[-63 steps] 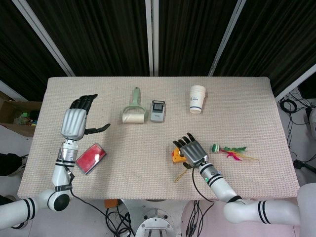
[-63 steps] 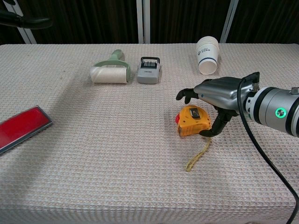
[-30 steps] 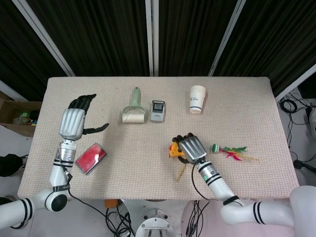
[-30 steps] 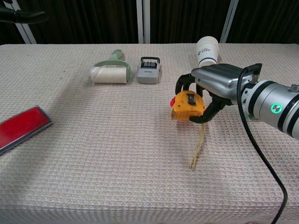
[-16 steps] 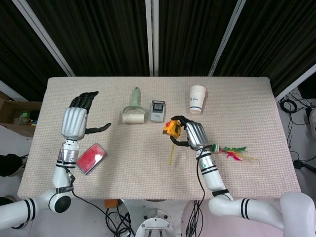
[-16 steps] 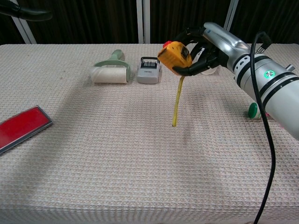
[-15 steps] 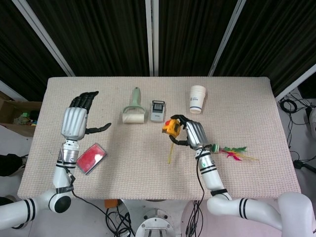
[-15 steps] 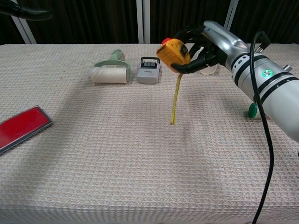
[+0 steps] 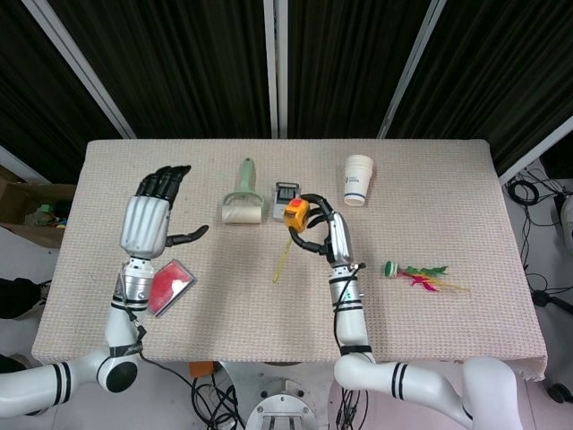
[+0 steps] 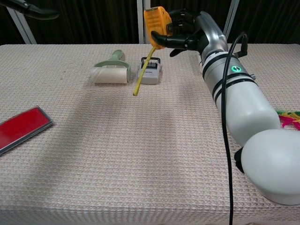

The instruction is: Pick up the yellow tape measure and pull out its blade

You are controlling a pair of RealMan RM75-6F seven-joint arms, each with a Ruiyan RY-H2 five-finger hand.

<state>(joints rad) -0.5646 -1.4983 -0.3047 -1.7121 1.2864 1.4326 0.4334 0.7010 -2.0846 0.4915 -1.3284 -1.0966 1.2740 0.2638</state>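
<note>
Our beige woven tablecloth (image 9: 430,313) lies before black curtains. Our left hand (image 9: 154,219) is raised, fingers (image 9: 166,181) spread and holding nothing, above a flat red case (image 9: 166,286). Past its thumb lie a pale green lint roller (image 9: 243,205) and a grey stamp-like block (image 9: 284,192). Our right hand (image 10: 185,29) grips the yellow tape measure (image 10: 155,20) aloft, its strap dangling below the fingers; beyond lies a white paper cup (image 9: 357,180).

Both arms are glossy white shells with black ring bands at the joints. The left hand (image 9: 154,219) and right hand (image 10: 190,32) have silver metal backs and black fingers. A black cable (image 10: 225,117) runs along the right forearm, beside a green light (image 10: 233,69).
</note>
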